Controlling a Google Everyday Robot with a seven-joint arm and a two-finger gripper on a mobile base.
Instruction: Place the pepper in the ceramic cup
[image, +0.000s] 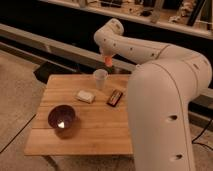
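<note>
The orange pepper (108, 61) hangs in the air, just above the white ceramic cup (100, 78) and a bit to its right. The gripper (107, 56) is closed tight on the pepper. The cup stands at the far side of the wooden table (95, 135). Nearer sit a pale block (85, 96), a black bar (115, 97) and a dark bowl (62, 118).

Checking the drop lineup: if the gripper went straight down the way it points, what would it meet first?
Likely the small white ceramic cup, just below-left of the gripper shut on the slender orange pepper; depth is unclear, so it might miss.
</note>
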